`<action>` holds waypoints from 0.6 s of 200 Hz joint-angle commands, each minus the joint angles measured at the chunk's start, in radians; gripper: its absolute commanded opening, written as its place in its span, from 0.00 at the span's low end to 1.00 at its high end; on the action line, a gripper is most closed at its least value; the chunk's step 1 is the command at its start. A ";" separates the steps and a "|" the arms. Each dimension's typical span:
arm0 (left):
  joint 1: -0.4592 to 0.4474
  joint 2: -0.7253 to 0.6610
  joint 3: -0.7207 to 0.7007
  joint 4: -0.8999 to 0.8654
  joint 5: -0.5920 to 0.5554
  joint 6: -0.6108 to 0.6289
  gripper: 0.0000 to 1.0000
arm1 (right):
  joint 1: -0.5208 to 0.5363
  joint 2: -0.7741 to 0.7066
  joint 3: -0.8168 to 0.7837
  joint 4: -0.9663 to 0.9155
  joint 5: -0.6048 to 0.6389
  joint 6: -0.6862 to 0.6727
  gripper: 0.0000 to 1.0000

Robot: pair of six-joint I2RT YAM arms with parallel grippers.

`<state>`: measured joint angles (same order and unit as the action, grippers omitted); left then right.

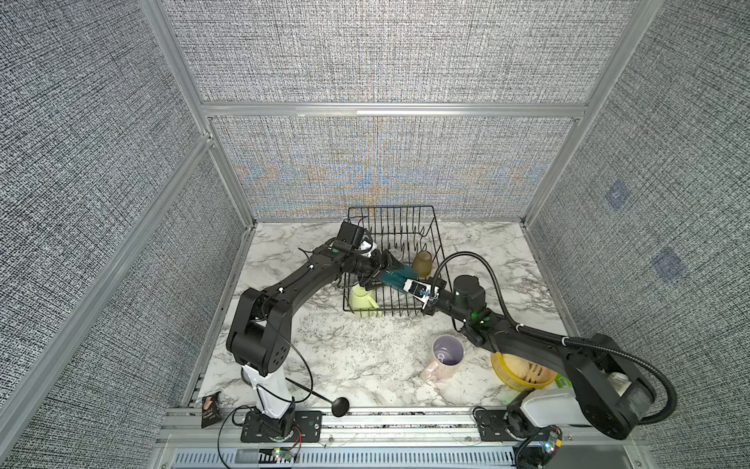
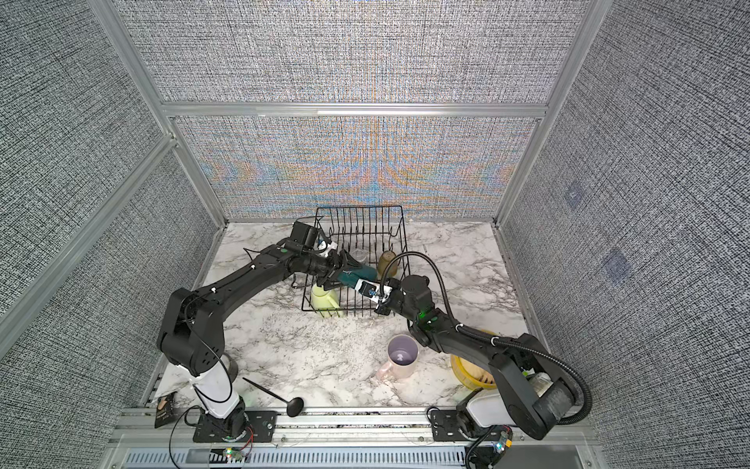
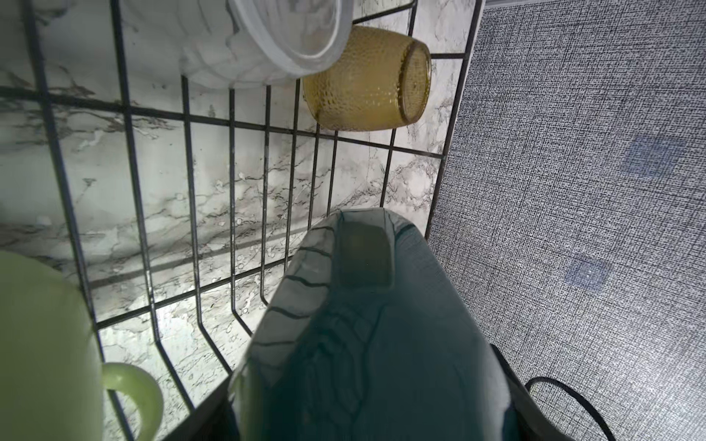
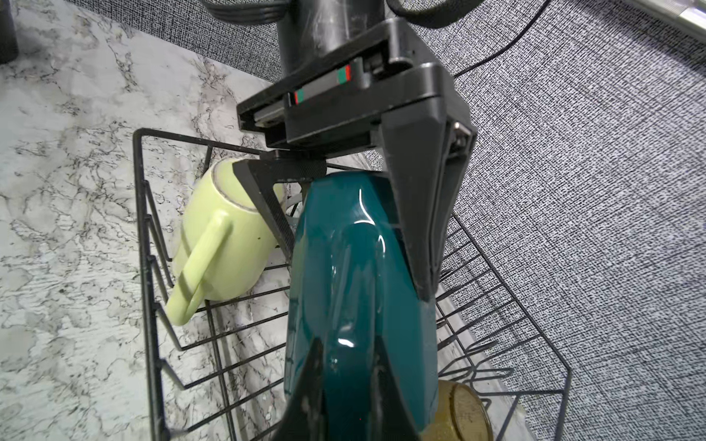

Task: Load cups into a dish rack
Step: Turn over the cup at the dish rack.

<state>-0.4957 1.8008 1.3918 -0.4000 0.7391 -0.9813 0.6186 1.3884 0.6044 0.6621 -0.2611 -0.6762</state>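
A dark teal mug (image 1: 391, 279) (image 4: 344, 267) hangs on its side over the black wire dish rack (image 1: 389, 208), held from both ends. My right gripper (image 4: 347, 343) (image 1: 410, 286) is shut on its handle. My left gripper (image 4: 359, 267) (image 3: 363, 404) spans the mug's base end, one finger against each side. Inside the rack lie a pale yellow-green mug (image 1: 361, 302) (image 4: 221, 236), an amber tumbler (image 1: 423, 263) (image 3: 366, 80) and a clear glass (image 2: 359, 256) (image 3: 267, 38). A pink mug (image 1: 444, 357) with a lavender inside stands upright on the marble, in front of the rack.
A yellow steamer basket (image 1: 515, 373) with buns sits partly under my right arm at the front right. A black ladle (image 1: 341, 406) lies by the table's front edge near my left arm's base. Fabric walls close in three sides.
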 commanded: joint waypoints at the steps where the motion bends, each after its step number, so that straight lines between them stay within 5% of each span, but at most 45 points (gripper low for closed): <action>1: -0.002 0.009 0.012 0.049 0.014 -0.037 0.81 | 0.027 0.012 -0.008 0.111 -0.052 -0.064 0.00; 71: 0.000 0.020 0.002 0.068 0.006 -0.078 0.92 | 0.091 0.025 -0.012 0.108 0.018 -0.160 0.00; 120: -0.001 0.015 -0.009 0.064 -0.002 -0.066 0.72 | 0.093 0.025 -0.020 0.125 0.040 -0.146 0.00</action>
<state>-0.4938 1.8236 1.3849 -0.3901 0.7136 -1.0470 0.7006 1.4200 0.5873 0.7143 -0.1493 -0.7860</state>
